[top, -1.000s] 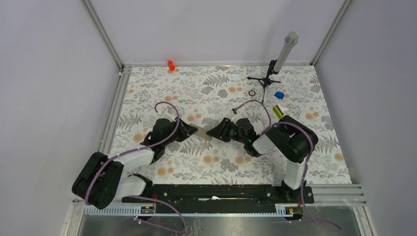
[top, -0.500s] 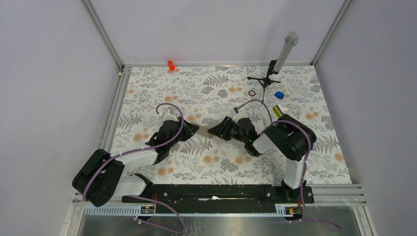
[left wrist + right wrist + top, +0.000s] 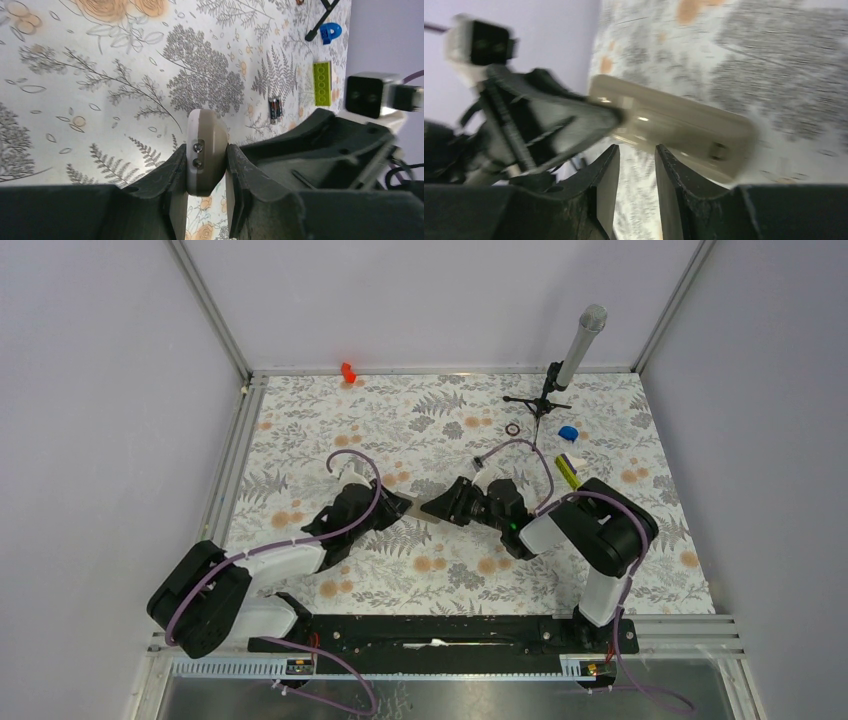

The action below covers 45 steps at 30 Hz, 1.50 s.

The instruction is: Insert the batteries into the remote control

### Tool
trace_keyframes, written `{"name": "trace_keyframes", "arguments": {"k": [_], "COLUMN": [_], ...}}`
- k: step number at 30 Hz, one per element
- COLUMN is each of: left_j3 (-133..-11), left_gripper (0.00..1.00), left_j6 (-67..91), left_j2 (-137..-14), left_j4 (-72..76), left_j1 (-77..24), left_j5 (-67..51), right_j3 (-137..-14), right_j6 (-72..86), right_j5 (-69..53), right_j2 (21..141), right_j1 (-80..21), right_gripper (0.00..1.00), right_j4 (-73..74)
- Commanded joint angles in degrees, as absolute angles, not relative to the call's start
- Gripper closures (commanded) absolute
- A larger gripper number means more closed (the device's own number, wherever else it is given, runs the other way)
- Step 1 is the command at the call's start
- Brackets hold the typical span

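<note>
Mid-table, the left gripper clamps one end of the remote control. Its long axis points at the right gripper, whose fingers stand slightly apart, empty, just short of it. The batteries lie toward the right edge, nearer that arm.

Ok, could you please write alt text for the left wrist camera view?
The left gripper clamps one end of the pale remote control, seen end-on above a floral table cover. Beyond lie two batteries side by side, a yellow-green brick and a blue piece.
</note>
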<state>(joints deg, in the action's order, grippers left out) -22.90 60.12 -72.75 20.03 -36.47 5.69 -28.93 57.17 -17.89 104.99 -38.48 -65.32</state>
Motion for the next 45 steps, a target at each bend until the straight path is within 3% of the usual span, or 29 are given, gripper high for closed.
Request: {"name": "trace_keyframes", "arguments": {"k": [1,6,12,15,27,36,45], "left_j3": [-21.5,-21.9,-22.0,-21.9,-21.7,-21.6,-21.8], "left_gripper": [1.0,1.0,1.0,1.0,1.0,1.0,1.0], "left_j6": [55.9,55.6,55.0,54.9,55.3,55.1,55.1], "left_j2": [-75.5,-74.7,-72.4,-73.1,-73.8,-73.4,-73.6], "left_j4": [0.2,-2.1,-3.4,-2.8,-1.4,-1.6,-1.5], "left_j1": [-38.7,-38.8,-38.7,-38.7,-38.7,-38.8,-38.7], "left_j5": [5.5,6.8,8.4,8.2,7.3,7.1,6.9], "right_j3": [-30.6,-30.9,-30.4,-31.0,-32.2,-32.0,-32.8], "right_j6": [58.0,57.7,52.8,51.6,52.3,52.7,51.5], "right_j5": [-25.1,-24.2,-13.6,-10.9,-12.4,-13.2,-11.4], "right_j2": [99.6,99.3,94.1,93.3,97.1,100.5,101.0], "right_j1": [-39.8,-39.6,-39.6,-39.6,-39.6,-39.6,-39.6], "right_gripper": [0.6,0.6,0.58,0.52,0.47,0.48,0.5], "right_j4": [-75.6,-72.6,-51.6,-45.9,-47.4,-52.9,-49.1]}}
